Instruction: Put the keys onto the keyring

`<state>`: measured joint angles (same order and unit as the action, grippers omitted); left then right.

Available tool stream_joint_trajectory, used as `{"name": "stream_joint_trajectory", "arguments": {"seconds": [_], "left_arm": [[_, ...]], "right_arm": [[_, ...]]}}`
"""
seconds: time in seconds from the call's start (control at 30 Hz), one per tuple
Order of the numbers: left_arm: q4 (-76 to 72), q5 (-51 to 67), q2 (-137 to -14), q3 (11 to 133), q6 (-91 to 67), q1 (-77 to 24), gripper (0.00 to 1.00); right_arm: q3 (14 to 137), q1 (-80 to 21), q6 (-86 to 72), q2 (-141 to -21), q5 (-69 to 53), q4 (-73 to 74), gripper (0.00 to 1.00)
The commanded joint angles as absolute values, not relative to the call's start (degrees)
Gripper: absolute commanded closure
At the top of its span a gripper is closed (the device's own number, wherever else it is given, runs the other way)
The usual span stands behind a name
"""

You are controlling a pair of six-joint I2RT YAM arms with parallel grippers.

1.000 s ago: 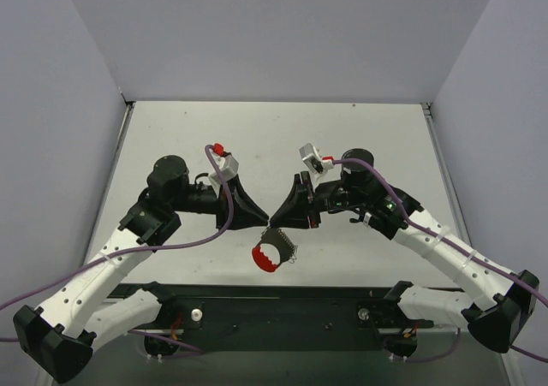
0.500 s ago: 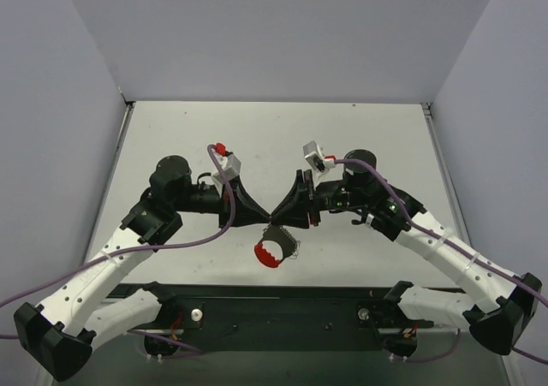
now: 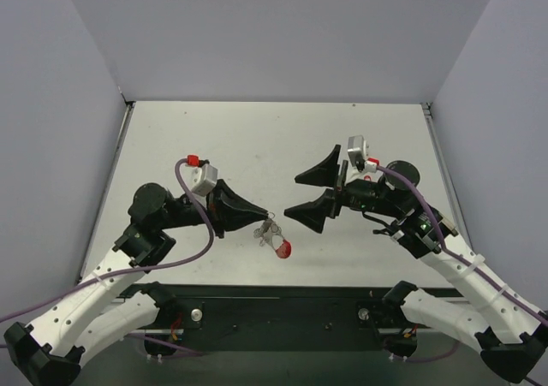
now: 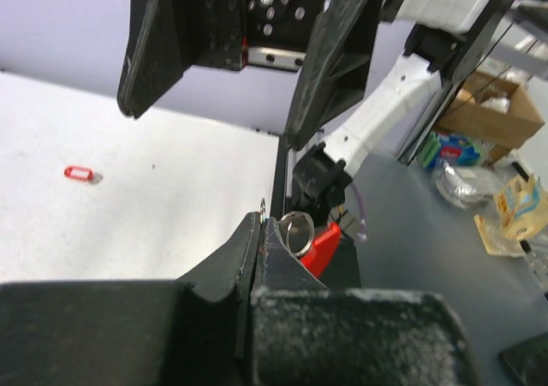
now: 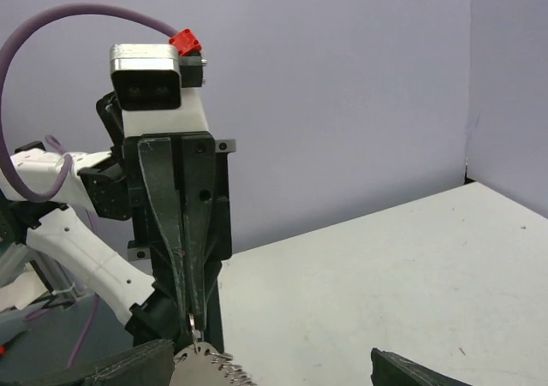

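**Left pincer** (image 3: 259, 217): fingers pressed together, clamped on the keyring (image 3: 274, 235). From the top camera I see the keyring hanging off the pincer tip. It is over the middle of the tabletop (image 3: 257, 138), toward the near edge. Its lowest part hangs well clear of the surface. Its red arc (image 3: 283, 249) sits at the end farthest from the pincer tip. In the left wrist view a silver ring (image 4: 298, 231) stands just past the closed fingertips, with the red arc right behind it.

**Right pincer** (image 3: 292, 196): fingers wide apart, holding nothing. It faces the left pincer from the right half of the tabletop. Its tips are near the keyring but not touching it. In the right wrist view the left pincer stands head-on with a small silver piece pinched at its tip. A toothed grey band (image 5: 210, 371) hangs just below that tip, at the bottom of the view.

**Keys:** in the left wrist view a small red tag (image 4: 78, 174) lies flat on the tabletop, apart from both pincers. It is too small for me to tell whether a key is attached.
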<state>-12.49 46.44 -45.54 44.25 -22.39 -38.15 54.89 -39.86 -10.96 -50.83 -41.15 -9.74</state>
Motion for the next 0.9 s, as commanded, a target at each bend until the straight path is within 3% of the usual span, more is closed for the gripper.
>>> {"name": "stream_joint_trajectory", "arguments": {"seconds": [0.0,0.33,0.57,0.87], "left_arm": [[-29.51,42.81,-43.68,41.40,-28.99,-38.50,1.00],[-38.31,42.80,-44.21,40.17,-32.08,-39.02,1.00],[-47.02,41.39,-45.44,38.06,-35.86,-39.11,1.00],[-48.87,41.22,-47.37,38.58,-36.56,-39.99,1.00]], "right_arm": [[53.88,-38.76,-12.13,-50.10,-42.80,-14.23,0.00],[54.32,-38.32,-13.88,-50.27,-48.60,-17.75,0.08],[54.41,-38.32,-15.90,-51.59,-50.27,-21.96,0.28],[55.19,-38.76,-20.04,-53.87,-54.22,-27.86,0.30]]}}
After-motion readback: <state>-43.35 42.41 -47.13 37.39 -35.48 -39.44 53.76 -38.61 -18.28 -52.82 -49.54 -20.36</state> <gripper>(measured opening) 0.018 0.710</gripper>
